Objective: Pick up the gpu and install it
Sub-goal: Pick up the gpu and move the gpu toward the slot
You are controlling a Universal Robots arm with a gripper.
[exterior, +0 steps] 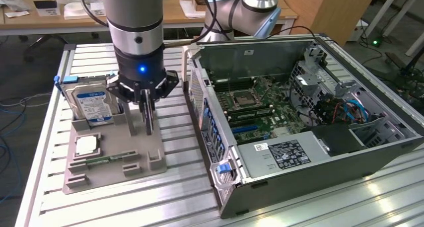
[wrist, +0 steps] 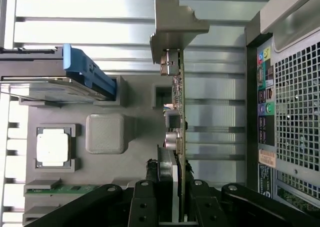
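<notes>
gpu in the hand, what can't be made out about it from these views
- Fan face of the gpu: wrist view sees it edge-on.
- Its gripped end: wrist view, covered by the hand and cut off by the picture's edge.
- Whether it is clear of the grey tray: exterior view, hand in front.
- Hard drive label text: exterior view, too small.

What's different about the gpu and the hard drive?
The gpu is a thin card with a green edge; the hard drive is a thicker silver box with a blue-white label. The end effector grips the gpu, while the hard drive stands untouched in its slot on the gray holder. Both stand on edge.
</notes>
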